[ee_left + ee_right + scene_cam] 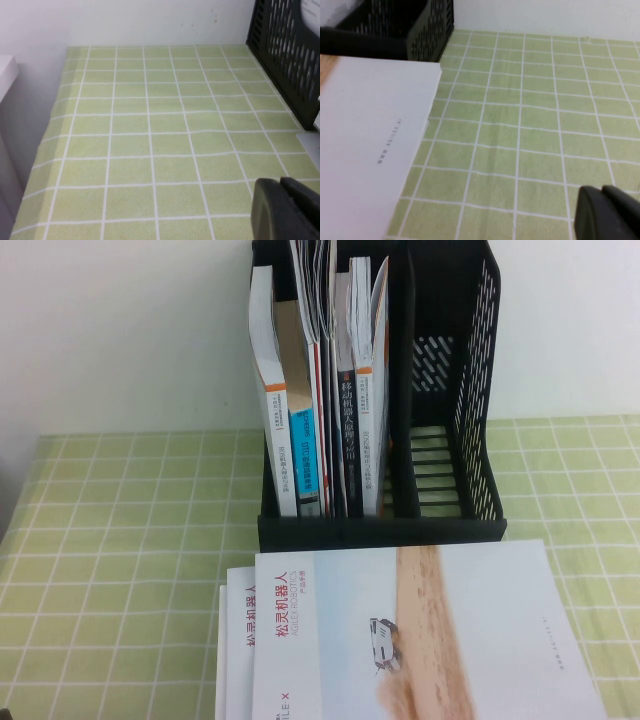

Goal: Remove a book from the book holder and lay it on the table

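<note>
The black book holder stands at the back of the green checked table. Several books stand upright in its left and middle slots, and its right slot holds nothing. A white book with a sandy picture lies flat in front of the holder, on top of another white book. Neither gripper appears in the high view. My left gripper hangs shut over bare cloth left of the holder. My right gripper is shut over bare cloth to the right of the flat book.
A white wall runs behind the table. The cloth's left edge drops off beside a pale surface. Open cloth lies on both sides of the holder.
</note>
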